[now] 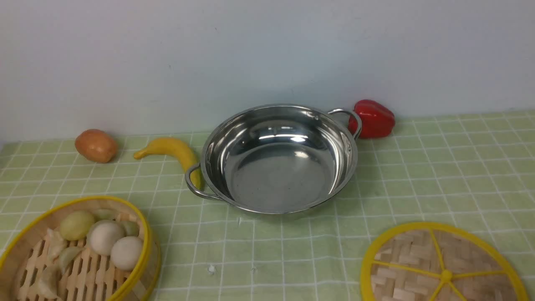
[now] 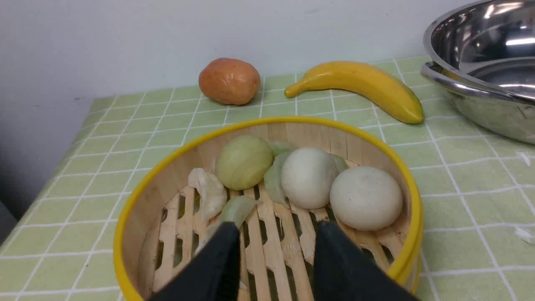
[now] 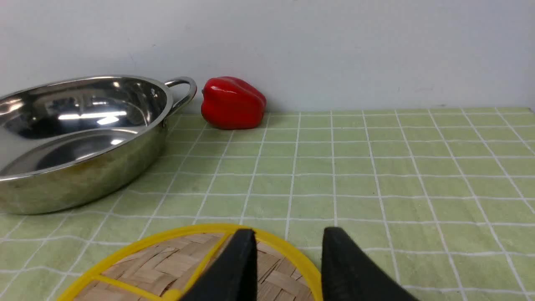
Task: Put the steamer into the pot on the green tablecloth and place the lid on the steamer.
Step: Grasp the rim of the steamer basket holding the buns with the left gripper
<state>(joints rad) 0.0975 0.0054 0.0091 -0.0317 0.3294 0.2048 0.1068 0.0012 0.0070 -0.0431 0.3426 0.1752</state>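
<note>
Steamer [image 2: 146, 217]: outside pot [image 1: 278, 175]; I take it first.
Left fingers [image 2: 217, 263]: spread above it.
Right fingers [image 3: 355, 267]: spread over lid [image 3: 159, 267], ready.

A plain pale grey wall [image 1: 167, 50] stands behind, evenly lit.

In the front view the steamer [image 1: 147, 244] is cut off by the picture's bottom and left edges, and the lid [image 1: 418, 255] loses its near part to the bottom edge. One end of the banana [image 1: 171, 148] is partly hidden behind a handle of the pot [image 1: 217, 146]. The pot's other handle covers a bit of the pepper [image 1: 376, 119]. In the left wrist view the left jaws hide the steamer's near rim, and the pot runs out of the picture. In the right wrist view the right jaws cover part of the lid, and its knob is barely visible at the picture's edge.
</note>
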